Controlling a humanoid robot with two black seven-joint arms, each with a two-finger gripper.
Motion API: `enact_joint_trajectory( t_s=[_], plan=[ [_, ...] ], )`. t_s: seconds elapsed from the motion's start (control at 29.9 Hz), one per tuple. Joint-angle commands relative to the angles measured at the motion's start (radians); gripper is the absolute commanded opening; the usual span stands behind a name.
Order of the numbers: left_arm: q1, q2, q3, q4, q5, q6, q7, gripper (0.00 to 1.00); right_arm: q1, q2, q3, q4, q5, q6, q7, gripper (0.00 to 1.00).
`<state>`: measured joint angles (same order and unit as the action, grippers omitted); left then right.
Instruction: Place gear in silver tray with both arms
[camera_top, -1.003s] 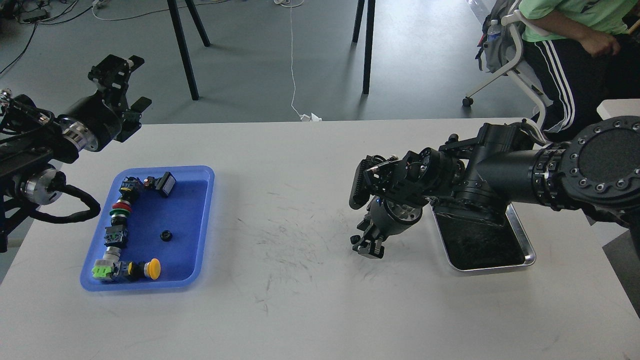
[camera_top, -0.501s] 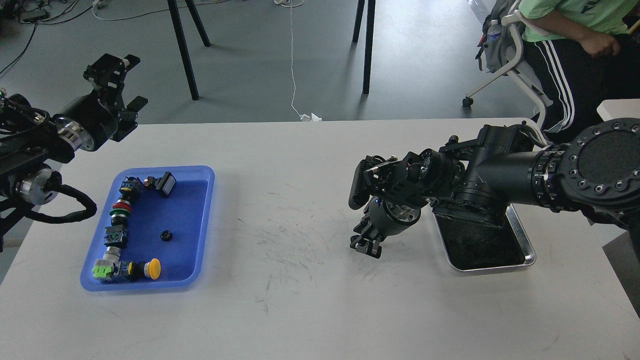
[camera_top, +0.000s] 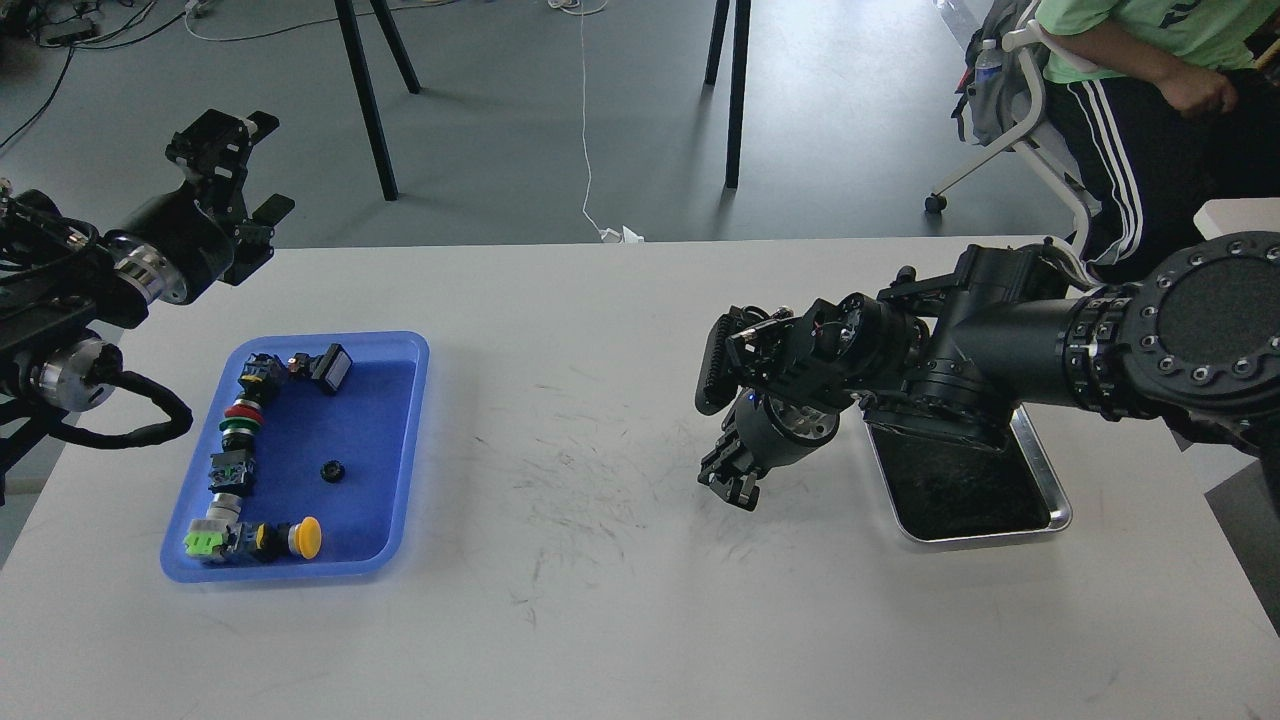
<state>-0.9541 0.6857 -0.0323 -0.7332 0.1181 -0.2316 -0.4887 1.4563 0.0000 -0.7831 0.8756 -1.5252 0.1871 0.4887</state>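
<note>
The gear (camera_top: 331, 470), a small black ring, lies in the middle of the blue tray (camera_top: 400, 350) at the left. The silver tray (camera_top: 1050, 520) with a dark scuffed bottom sits at the right, its far part hidden under my right arm. My left gripper (camera_top: 243, 168) is open and empty, held high beyond the table's far left edge, well away from the gear. My right gripper (camera_top: 728, 482) points down just above the table, left of the silver tray; its fingers are too dark to tell apart.
The blue tray also holds several push-button switches (camera_top: 240, 425) along its left side and a yellow-capped one (camera_top: 305, 537) at the front. A seated person (camera_top: 1130, 80) and a chair are beyond the table's far right corner. Tripod legs (camera_top: 365, 90) stand behind the table.
My left gripper has drawn slightly left. My right gripper has shifted slightly left. The gear and both trays have not moved.
</note>
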Motion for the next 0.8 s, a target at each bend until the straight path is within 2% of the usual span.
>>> enact_joint_trajectory(
  t_s=[0.0,0.33,0.5,0.77],
  plan=[
    [0.000,0.000,0.000,0.000,0.000,0.000,0.000,0.98,0.003,0.000,-0.001,0.002,-0.001,0.002,0.000,0.01],
    [0.002,0.000,0.000,0.000,0.000,0.002,0.000,0.98,0.019,0.000,0.007,-0.003,0.003,0.003,0.000,0.01],
    [0.002,-0.003,0.000,0.000,0.000,0.002,0.000,0.98,0.058,0.000,0.083,0.003,0.005,0.012,0.000,0.01],
    [0.003,-0.008,0.002,0.005,0.000,0.002,0.000,0.98,0.107,-0.202,0.108,0.013,0.013,0.012,0.000,0.01]
  ],
)
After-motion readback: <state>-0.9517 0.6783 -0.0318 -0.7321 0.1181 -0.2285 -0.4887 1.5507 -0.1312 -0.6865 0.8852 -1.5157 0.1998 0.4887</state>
